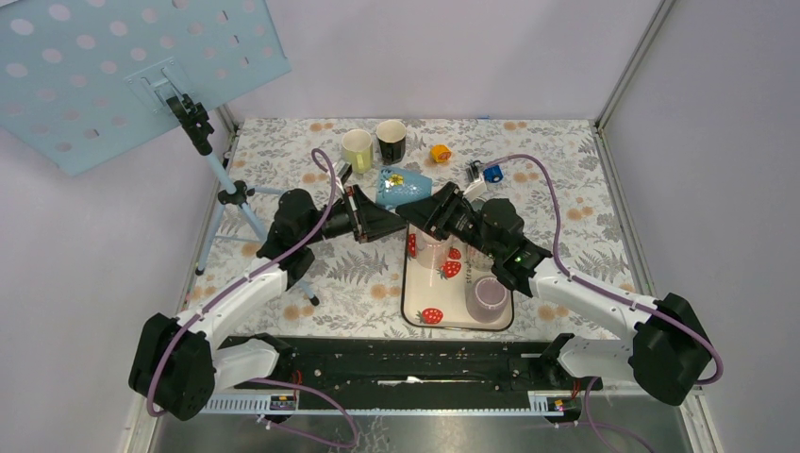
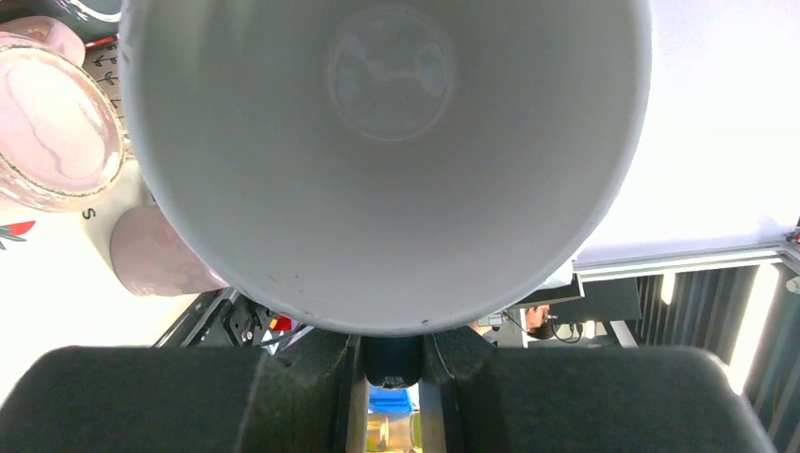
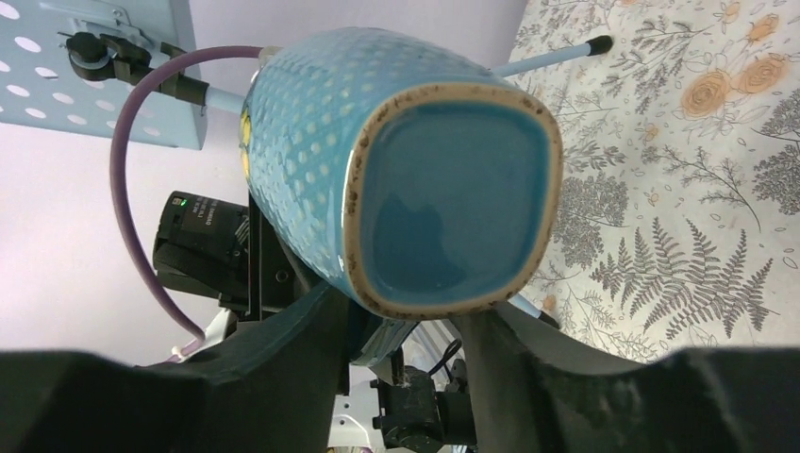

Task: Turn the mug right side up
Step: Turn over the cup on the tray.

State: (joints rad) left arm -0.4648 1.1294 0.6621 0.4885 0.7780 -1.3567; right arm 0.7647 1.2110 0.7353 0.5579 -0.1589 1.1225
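Blue mug (image 1: 401, 186) lies on its side in the air at the centre of the top view, above the floral desk (image 1: 585, 217) and just beyond the strawberry tray (image 1: 425, 288). We see its white inside (image 2: 377, 142) fill the left wrist view, where the left jaws are clamped on a dark teal part of it at bottom centre. Its square base (image 3: 443, 198) faces the right wrist camera. The right jaws straddle its underside, and they are opening to let go.
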